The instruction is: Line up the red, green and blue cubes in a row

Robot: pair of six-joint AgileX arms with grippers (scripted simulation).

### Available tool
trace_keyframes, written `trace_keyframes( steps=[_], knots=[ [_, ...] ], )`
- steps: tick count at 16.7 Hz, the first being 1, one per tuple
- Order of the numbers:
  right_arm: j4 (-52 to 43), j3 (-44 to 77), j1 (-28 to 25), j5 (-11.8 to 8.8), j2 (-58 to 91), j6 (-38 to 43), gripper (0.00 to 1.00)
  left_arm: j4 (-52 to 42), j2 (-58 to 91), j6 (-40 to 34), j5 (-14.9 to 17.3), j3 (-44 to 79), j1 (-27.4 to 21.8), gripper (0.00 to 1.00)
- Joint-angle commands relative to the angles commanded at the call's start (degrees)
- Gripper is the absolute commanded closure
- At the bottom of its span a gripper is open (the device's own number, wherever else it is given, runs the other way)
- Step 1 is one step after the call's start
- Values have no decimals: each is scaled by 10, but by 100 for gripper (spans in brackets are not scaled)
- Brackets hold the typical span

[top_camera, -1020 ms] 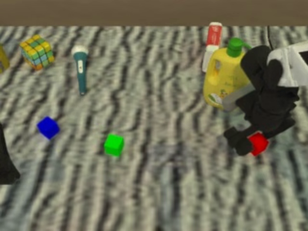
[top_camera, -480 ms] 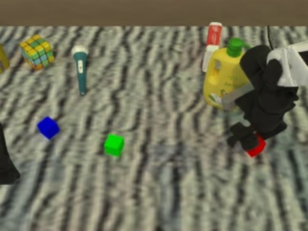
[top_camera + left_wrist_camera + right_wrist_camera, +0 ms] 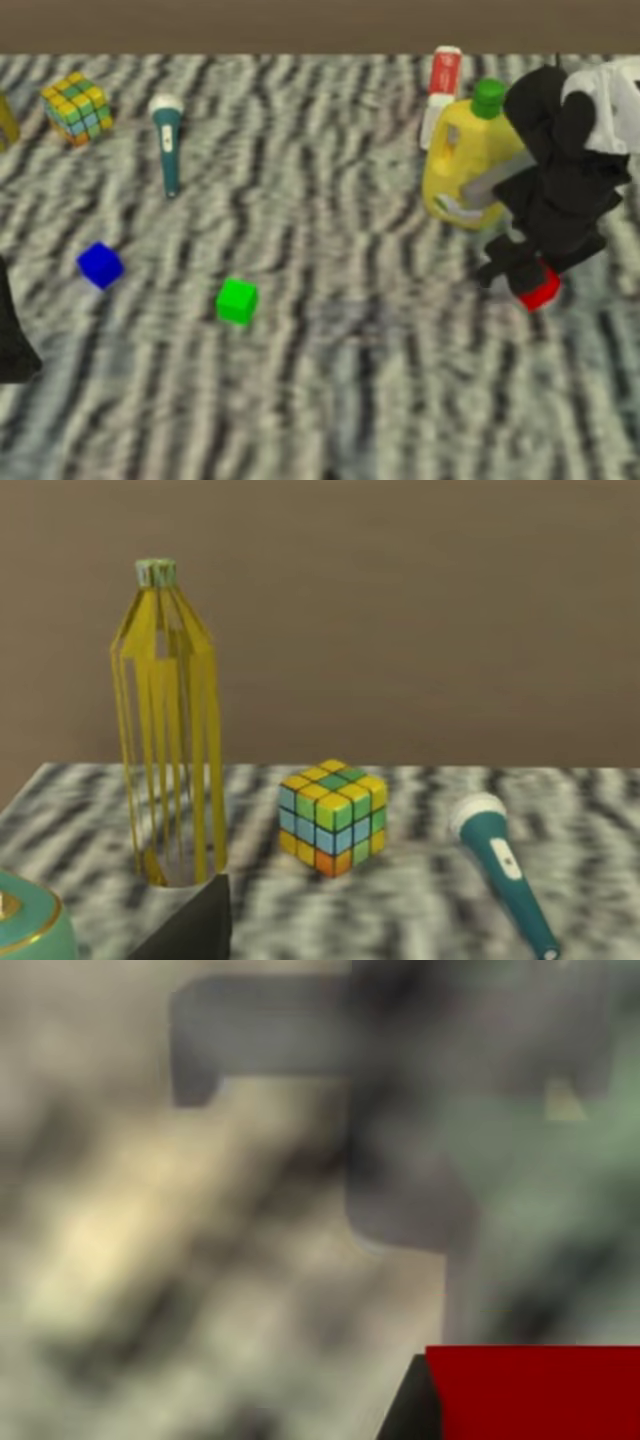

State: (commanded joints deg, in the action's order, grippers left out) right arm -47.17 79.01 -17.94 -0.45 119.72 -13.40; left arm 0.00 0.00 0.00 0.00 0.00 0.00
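Note:
The red cube [image 3: 541,291] is at the right of the table, in front of the yellow bottle, with my right gripper [image 3: 525,280] shut on it from above. In the right wrist view the red cube [image 3: 535,1395] fills a corner beside one dark finger [image 3: 408,1412]. Left of centre, the green cube [image 3: 237,301] rests on the cloth. Further left lies the blue cube [image 3: 100,265]. My left gripper [image 3: 12,350] is parked at the left edge, open, and one of its fingers [image 3: 190,925] shows in the left wrist view.
A yellow bottle with a green cap [image 3: 470,160] and a red-and-white tube [image 3: 441,85] stand right behind my right arm. A teal microphone [image 3: 167,145] and a multicoloured puzzle cube [image 3: 77,108] lie at the back left. A tall yellow bottle [image 3: 170,730] stands by the puzzle cube.
My right gripper's fingers, open on either side of the red cube a second ago, have shut on it. Gripper and cube have shifted slightly toward the back. The left arm has not moved.

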Motion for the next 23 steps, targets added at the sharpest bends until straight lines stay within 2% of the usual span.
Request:
trace_keyframes(
  steps=[4, 9, 12, 16, 23],
  knots=[
    [-70, 35, -4, 0, -36, -2, 100, 0, 0, 0, 0, 0, 0, 0],
    [-73, 36, -2, 0, -36, 0, 100, 0, 0, 0, 0, 0, 0, 0],
    [-87, 66, -27, 1, -17, 37, 100, 0, 0, 0, 0, 0, 0, 0],
    [-128, 148, -102, 7, 34, 168, 100, 0, 0, 0, 0, 0, 0, 0],
    [-217, 320, -278, 18, 131, 524, 100, 0, 0, 0, 0, 0, 0, 0]
  ],
)
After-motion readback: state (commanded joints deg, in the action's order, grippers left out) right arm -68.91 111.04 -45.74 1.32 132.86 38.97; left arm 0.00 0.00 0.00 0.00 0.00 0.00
